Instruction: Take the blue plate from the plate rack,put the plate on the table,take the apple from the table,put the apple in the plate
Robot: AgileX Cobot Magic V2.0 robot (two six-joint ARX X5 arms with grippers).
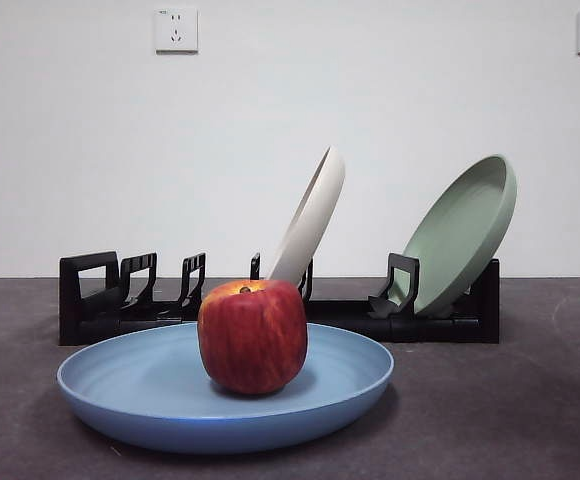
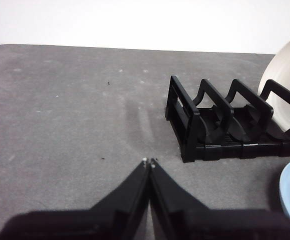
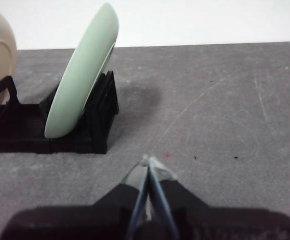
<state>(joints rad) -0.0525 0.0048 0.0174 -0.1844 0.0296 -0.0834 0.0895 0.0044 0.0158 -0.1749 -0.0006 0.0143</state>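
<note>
Front view: we see the apple sitting upright in the blue plate, which lies flat on the table just before the plate rack. Away from that rack, our left gripper and right gripper rest pressed together, holding nothing.

I see the blue plate lying flat on the table, just in front of the plate rack. It is round, shallow and light blue, with a raised rim. The apple stands upright in the middle of that plate, red with yellowish streaks near its top and a short brown stem. The plate is far wider than the apple. The rack is long, low and black, with upright dividers, resting on the dark grey table.
</note>
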